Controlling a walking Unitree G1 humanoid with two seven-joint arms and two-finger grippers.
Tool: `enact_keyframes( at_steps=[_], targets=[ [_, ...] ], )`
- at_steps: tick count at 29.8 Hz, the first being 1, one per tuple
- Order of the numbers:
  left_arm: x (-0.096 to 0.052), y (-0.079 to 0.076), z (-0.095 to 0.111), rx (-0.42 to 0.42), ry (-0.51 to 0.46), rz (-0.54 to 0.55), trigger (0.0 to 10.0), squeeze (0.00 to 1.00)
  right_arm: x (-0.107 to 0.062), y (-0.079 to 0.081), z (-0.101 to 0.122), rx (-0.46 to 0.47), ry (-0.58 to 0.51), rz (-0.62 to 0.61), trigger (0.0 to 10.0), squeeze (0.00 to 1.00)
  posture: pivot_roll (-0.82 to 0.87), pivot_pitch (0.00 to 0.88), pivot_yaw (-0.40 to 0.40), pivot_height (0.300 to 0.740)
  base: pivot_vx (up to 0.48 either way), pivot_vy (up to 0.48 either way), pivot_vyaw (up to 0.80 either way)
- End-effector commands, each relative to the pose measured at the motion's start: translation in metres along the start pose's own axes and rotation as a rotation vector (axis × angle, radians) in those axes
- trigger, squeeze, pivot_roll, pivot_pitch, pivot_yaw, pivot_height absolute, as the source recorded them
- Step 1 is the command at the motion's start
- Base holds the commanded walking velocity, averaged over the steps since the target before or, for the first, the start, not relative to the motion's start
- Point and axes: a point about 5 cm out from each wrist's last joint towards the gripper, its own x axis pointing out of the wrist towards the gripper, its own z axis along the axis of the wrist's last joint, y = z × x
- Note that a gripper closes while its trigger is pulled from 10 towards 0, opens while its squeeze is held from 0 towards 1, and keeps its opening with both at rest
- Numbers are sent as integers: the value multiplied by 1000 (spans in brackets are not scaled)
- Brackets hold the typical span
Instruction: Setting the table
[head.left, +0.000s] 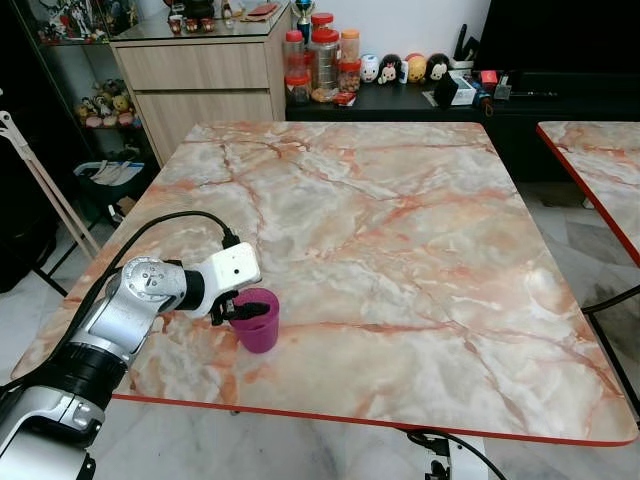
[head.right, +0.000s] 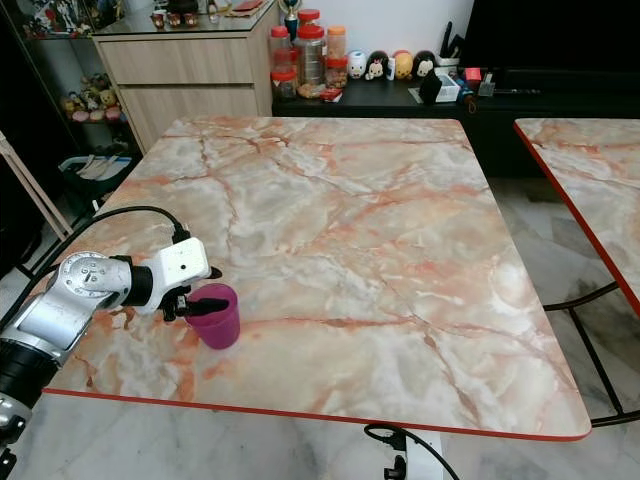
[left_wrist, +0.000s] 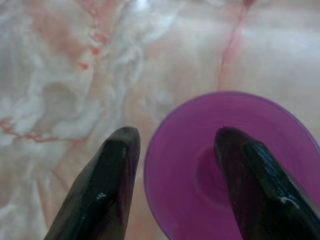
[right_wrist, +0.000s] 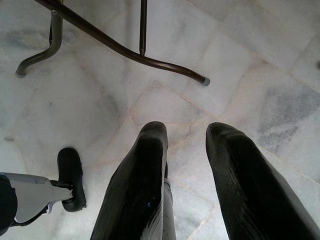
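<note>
A magenta cup (head.left: 258, 325) stands upright on the marbled table (head.left: 400, 230), near its front left corner. My left gripper (head.left: 245, 310) reaches in from the left and is open over the cup's rim. In the left wrist view one finger (left_wrist: 250, 185) hangs inside the cup (left_wrist: 200, 150) and the other finger (left_wrist: 107, 185) is outside its wall, with a wide gap between them. My right gripper (right_wrist: 187, 130) hangs idle, open over the pale tiled floor.
A second marbled table (head.left: 600, 170) stands to the right across a narrow gap. Behind the table are a wooden cabinet (head.left: 200, 70), several jars (head.left: 320, 60) and a low black sideboard (head.left: 420, 100). Metal table legs (right_wrist: 125, 50) cross the floor by my right arm.
</note>
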Motion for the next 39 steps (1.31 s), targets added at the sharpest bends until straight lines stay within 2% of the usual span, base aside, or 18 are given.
enact_keyframes(
  at_steps=[1,9,10,14,15,31,39],
  targets=[
    [-4,5,3,53,26,-15,10000,0,0,2,0,15,3,2,10000,0,40,0,33,740,0,0,0],
    [1,6,1,62,41,-31,10000,0,0,2,0,17,2,1,10000,0,36,0,33,740,0,0,0],
    [2,5,1,59,39,-37,4902,0,0,2,1,18,2,1,10000,0,36,0,33,740,0,0,0],
    [3,4,1,57,36,-44,4902,0,0,2,1,17,2,1,10000,0,36,0,33,740,0,0,0],
    [3,3,-1,55,37,-49,0,0,0,2,0,16,3,0,10000,0,36,0,32,740,0,0,0],
    [3,3,-4,41,36,-40,0,0,0,1,1,13,3,0,10000,0,38,0,29,740,0,0,0],
    [3,3,-7,-22,-4,2,0,0,1,1,1,9,2,0,10000,0,40,0,25,740,0,0,0]
  ],
)
